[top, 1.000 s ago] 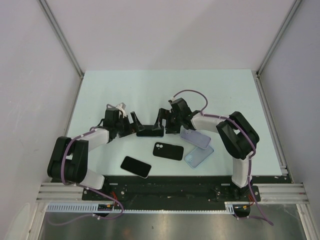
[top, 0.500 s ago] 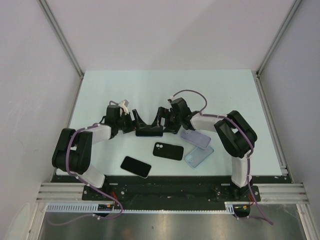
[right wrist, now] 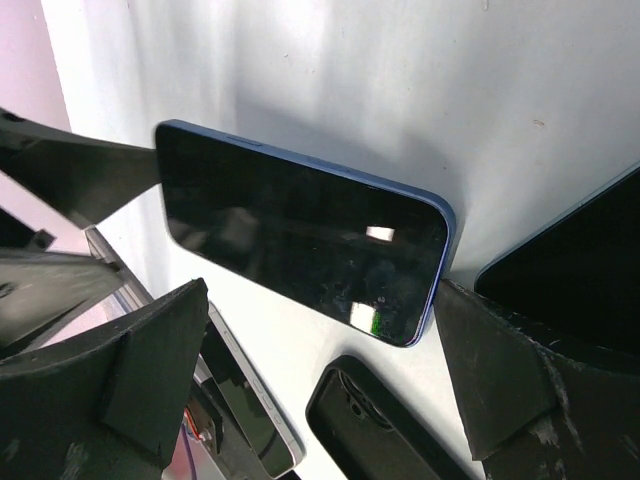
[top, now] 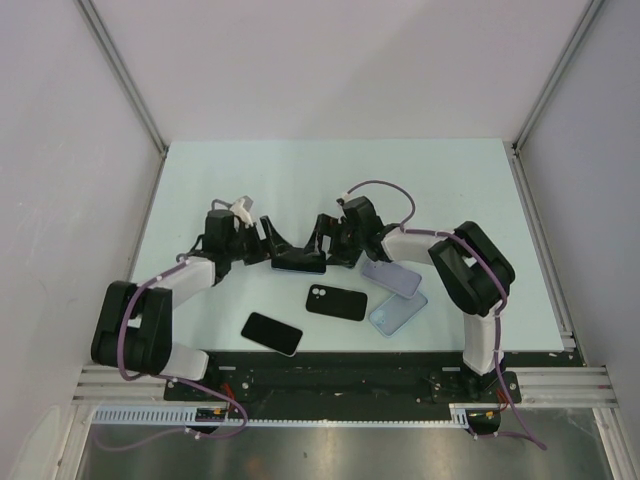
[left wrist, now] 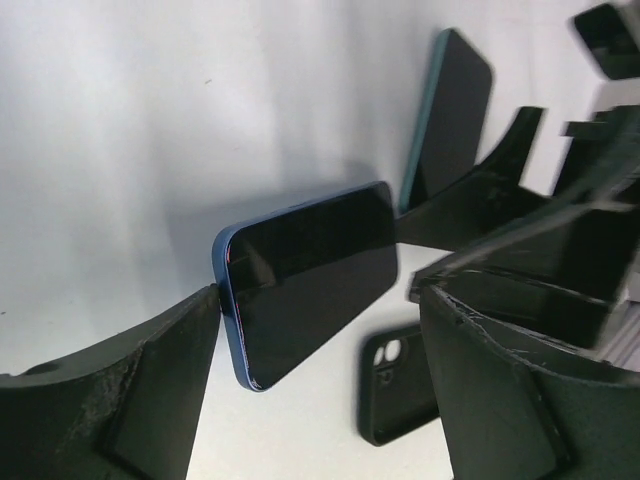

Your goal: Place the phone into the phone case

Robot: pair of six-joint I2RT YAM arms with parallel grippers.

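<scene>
On the bench [top: 450, 190], the left fingers [left wrist: 130, 390] and right fingers [right wrist: 150, 370] meet from opposite sides, both pairs spread wide and gripping nothing. The blue phone [top: 300, 263] lies screen-up between them, a fingertip touching each end. Just nearer lies the black case [top: 336, 301], camera hole up. To its right, a lilac case [top: 392, 277] overlaps a pale blue case [top: 398, 312]. A black phone [top: 272, 333] lies nearest the arm bases.
</scene>
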